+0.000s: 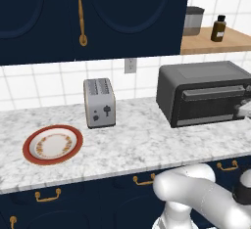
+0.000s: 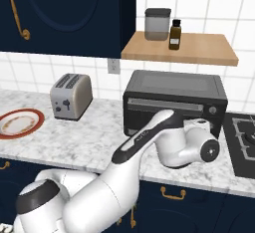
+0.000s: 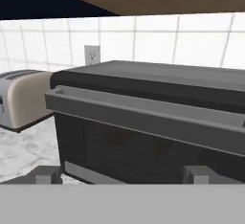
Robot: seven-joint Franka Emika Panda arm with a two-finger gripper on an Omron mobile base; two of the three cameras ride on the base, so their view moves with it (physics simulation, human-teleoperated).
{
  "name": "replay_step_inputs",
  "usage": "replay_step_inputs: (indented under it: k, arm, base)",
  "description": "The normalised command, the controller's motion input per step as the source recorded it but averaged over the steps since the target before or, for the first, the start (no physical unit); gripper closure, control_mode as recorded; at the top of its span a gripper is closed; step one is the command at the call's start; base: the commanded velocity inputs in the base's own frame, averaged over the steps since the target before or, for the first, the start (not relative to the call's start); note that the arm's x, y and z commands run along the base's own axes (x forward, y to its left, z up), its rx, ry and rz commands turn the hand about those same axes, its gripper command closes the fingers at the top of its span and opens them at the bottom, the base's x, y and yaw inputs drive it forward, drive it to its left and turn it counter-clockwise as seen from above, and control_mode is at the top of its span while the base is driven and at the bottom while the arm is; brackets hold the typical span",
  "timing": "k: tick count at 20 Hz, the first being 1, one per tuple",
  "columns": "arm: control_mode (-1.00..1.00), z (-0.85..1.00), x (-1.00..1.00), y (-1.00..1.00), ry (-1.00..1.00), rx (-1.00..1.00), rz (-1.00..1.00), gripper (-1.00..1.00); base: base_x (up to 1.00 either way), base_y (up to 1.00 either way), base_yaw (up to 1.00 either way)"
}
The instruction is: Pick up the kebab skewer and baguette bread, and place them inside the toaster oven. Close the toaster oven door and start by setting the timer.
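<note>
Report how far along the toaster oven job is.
Looks done: the plate is bare, and the toaster oven door is up against the toaster oven. The dark glass hides whether the food is inside. In hand: the open hand sits right before the door, below its handle. Left: setting the timer at the knobs.

Plate left on counter, toaster mid, toaster oven right, below shelf.
</note>
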Motion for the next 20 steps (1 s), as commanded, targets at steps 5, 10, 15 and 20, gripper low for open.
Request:
replay_step_inputs:
  k: [5, 10, 15, 20]
  arm:
    - [-1.00, 0.00, 0.00, -0.63, -0.42, 0.02, -0.13, -1.00]
    - [-1.00, 0.04, 0.09, -0.87, -0.25, 0.08, -0.11, -1.00]
    - [-1.00, 0.04, 0.44, -0.70, -0.01, 0.08, -0.08, -1.00]
    - [-1.00, 0.00, 0.48, -0.38, -0.01, 0.04, -0.03, -1.00]
  base:
    - [0.00, 0.00, 0.00]
    - [0.00, 0.00, 0.00]
    - [0.00, 0.00, 0.00]
    - [0.00, 0.00, 0.00]
